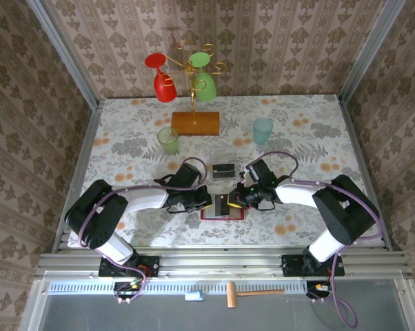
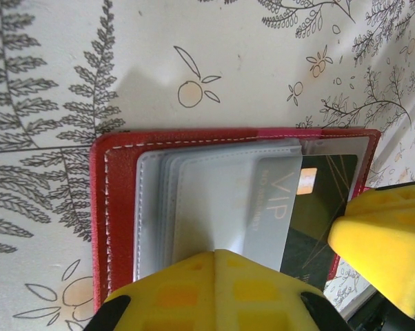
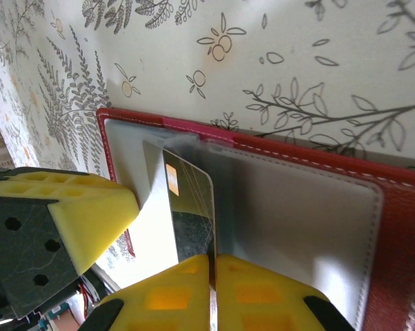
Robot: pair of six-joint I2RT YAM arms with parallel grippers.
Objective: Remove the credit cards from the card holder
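Halfway out of its grey sleeve, the dark card lies flat in the open card holder at the table's near centre. Its free end points toward the right arm, and its long axis runs across that direction. The right gripper pinches that thin, stiff, slick edge, the best hold, while the left gripper rests closed on the sleeves.

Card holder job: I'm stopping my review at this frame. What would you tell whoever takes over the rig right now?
Left gripper: shut on a grey pocket of the card holder, which lies open.
Right gripper: shut on the dark card, which is partly out of its pocket.
Done: holder opened, one card gripped.
Left: pull that card free, then check the other pockets. No other dark cards can be made out in the holder.
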